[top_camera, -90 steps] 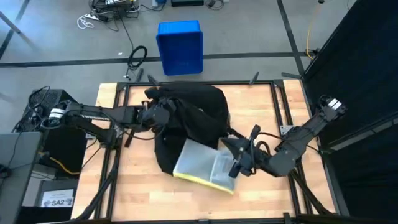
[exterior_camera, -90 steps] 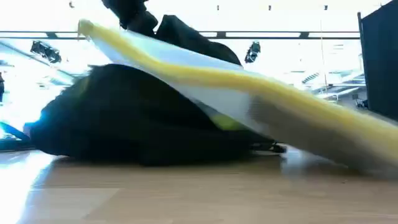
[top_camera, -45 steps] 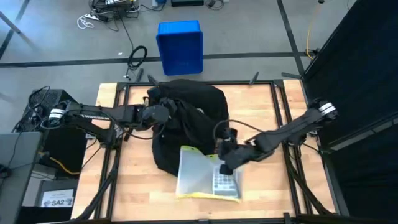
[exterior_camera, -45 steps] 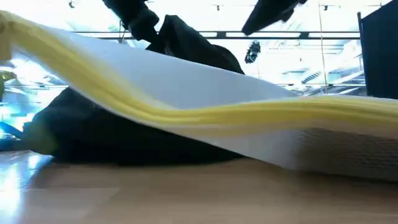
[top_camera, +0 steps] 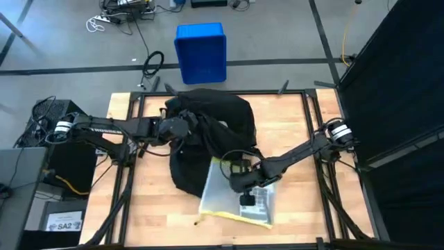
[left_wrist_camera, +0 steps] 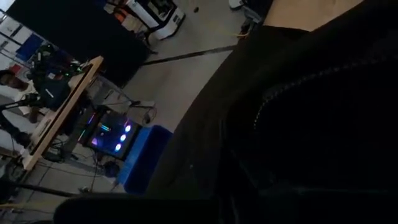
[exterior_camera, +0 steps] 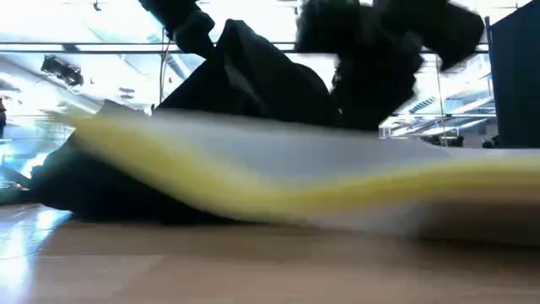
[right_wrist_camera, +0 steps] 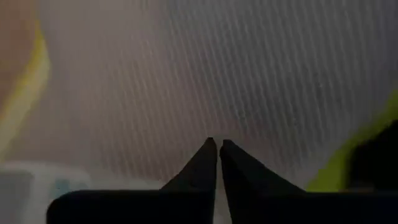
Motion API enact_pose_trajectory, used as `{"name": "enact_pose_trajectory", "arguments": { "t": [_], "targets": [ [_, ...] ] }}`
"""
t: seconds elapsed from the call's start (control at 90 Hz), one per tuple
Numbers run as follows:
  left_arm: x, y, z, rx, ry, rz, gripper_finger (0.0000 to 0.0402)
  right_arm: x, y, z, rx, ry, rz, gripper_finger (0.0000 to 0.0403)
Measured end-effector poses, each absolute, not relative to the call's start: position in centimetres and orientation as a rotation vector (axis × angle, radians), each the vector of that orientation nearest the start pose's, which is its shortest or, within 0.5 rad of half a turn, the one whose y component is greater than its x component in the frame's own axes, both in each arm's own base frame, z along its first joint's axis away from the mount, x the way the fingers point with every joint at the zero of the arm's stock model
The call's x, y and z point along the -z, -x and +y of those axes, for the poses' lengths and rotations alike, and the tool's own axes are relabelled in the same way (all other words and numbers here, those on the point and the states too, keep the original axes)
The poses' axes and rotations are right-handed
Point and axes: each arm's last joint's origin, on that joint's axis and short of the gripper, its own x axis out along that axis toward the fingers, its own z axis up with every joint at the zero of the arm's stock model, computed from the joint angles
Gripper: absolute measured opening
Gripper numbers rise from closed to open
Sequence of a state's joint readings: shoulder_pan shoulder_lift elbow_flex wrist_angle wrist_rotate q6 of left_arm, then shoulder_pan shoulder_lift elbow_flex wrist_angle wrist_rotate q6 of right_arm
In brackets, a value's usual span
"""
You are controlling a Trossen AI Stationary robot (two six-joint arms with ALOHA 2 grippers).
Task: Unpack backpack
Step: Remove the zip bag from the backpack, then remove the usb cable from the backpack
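Looks partway done: flat translucent mesh pouch with yellow-green trim (top_camera: 236, 198) held up off the wooden table near its front edge, right gripper (top_camera: 243, 182) over it, tips pinched on the mesh. Slumped rounded black fabric backpack (top_camera: 208, 135) mid-table toward the back edge, contents hidden. Left gripper (top_camera: 182, 128) buried in fabric, can't tell its fingers

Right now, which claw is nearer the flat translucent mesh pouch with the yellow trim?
Right. The right claw is over the pouch, fingers pinched on it. The left claw is up on the black fabric backpack.
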State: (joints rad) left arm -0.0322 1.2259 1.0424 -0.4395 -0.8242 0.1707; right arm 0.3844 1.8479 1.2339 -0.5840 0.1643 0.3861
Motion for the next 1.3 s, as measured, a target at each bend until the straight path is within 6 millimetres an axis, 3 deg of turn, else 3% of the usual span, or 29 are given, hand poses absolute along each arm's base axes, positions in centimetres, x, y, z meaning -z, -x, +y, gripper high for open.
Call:
{"name": "enact_pose_trajectory", "arguments": {
  "t": [0.289, 0.467, 0.644, 0.856, 1.011, 1.3],
  "targets": [
    [-31.5, -25.4, 1.3, -0.709, -0.42, 0.648, 0.0, -18.0, -28.5, 14.4, 0.306, 0.009, 1.456, 0.0],
    [-31.6, -25.7, 1.1, -0.647, -0.387, 0.621, 0.0, -18.9, -27.8, 14.9, 0.387, 0.041, 1.364, 0.0001],
    [-31.8, -26.0, 0.9, -0.558, -0.351, 0.587, 0.0, -21.5, -29.8, 14.8, 0.317, 0.095, 1.072, 0.0004],
    [-31.9, -26.1, 0.8, -0.543, -0.325, 0.566, 0.0, -23.7, -35.2, 14.6, 0.015, 0.167, 0.668, 0.0052],
    [-31.9, -26.2, 0.7, -0.506, -0.305, 0.565, 0.0, -21.4, -38.0, 12.8, -0.065, 0.214, 0.645, 0.0111],
    [-31.8, -26.1, 0.7, -0.498, -0.291, 0.571, 0.0, -15.5, -40.0, 10.2, -0.095, 0.247, 0.817, 0.0176]
  ]
}}
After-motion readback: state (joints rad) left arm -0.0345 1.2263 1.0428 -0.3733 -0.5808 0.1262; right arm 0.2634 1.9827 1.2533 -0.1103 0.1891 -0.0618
